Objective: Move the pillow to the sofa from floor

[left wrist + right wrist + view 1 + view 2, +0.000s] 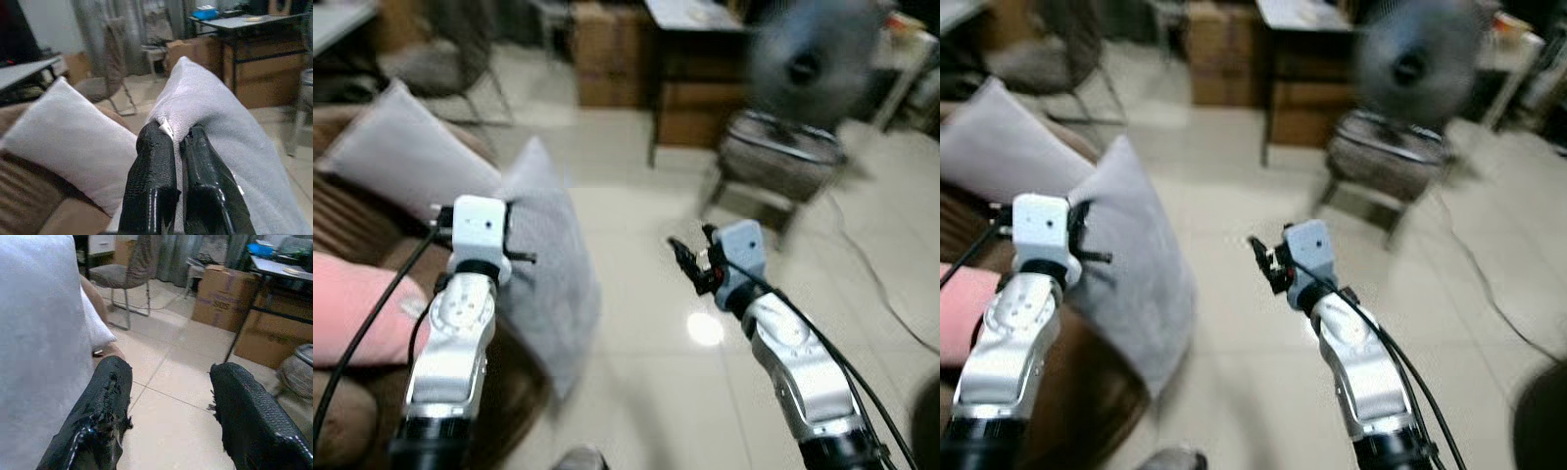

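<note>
My left gripper is shut on the edge of a grey pillow, pinching a fold of it between its fingertips. The pillow hangs upright against the side of the brown sofa, reaching down towards the floor. A second grey pillow leans on the sofa just behind it. My right gripper stands open over the tiled floor, a little to the right of the held pillow, with nothing between its fingers.
A pink cushion lies on the sofa seat. A fan stands behind a low stool at the right. Further back are a dark desk, cardboard boxes and a chair.
</note>
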`<state>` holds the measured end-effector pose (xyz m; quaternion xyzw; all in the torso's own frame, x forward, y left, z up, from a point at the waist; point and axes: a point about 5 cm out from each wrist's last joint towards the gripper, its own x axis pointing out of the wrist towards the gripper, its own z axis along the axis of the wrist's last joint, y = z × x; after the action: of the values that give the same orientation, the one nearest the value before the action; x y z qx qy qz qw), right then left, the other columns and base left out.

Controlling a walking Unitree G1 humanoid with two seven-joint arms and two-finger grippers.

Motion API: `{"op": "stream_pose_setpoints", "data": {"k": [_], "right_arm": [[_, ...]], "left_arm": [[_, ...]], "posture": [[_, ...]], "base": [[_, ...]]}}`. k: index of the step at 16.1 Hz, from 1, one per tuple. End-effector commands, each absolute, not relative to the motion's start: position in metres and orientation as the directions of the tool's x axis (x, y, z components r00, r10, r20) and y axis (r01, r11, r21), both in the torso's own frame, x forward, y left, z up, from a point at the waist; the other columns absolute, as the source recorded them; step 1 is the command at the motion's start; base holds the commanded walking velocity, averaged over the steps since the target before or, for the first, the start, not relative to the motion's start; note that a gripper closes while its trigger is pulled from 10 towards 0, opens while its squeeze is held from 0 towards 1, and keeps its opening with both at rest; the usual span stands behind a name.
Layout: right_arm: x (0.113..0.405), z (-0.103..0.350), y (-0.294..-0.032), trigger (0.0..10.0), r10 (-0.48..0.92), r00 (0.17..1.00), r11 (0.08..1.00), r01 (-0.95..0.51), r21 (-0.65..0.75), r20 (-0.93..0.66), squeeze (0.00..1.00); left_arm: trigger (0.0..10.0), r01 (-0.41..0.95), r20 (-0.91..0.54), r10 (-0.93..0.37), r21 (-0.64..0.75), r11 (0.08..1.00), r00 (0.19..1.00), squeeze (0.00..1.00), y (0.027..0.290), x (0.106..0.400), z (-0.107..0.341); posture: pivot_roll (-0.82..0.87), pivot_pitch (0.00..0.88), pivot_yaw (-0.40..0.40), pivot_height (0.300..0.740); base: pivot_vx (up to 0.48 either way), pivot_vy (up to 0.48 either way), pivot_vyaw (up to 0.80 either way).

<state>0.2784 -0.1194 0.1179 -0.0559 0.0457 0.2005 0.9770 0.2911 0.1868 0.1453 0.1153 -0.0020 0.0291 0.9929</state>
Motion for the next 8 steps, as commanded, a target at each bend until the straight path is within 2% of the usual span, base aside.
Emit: {"op": "stream_pose_setpoints", "data": {"k": [1, 8], "right_arm": [[0.2794, 0.1171, -0.1245, 10.0, 0.373, 0.921, 0.919, -0.384, -0.094, -0.114, 0.00], [0.2815, 0.1169, -0.1235, 10.0, 0.377, 0.919, 0.916, -0.388, -0.101, -0.115, 0.00]], "left_arm": [[10.0, -0.042, 0.080, 0.024, 0.228, 0.973, 0.997, 0.00, 0.1788, 0.2931, 0.1594], [10.0, -0.038, 0.070, 0.022, 0.230, 0.973, 0.997, 0.00, 0.1788, 0.2935, 0.1578]], "posture": [[0.05, 0.000, -0.021, 0.740], [0.05, 0.000, -0.025, 0.740]], "base": [[0.311, 0.000, 0.80], [0.313, 0.000, 0.80]]}}
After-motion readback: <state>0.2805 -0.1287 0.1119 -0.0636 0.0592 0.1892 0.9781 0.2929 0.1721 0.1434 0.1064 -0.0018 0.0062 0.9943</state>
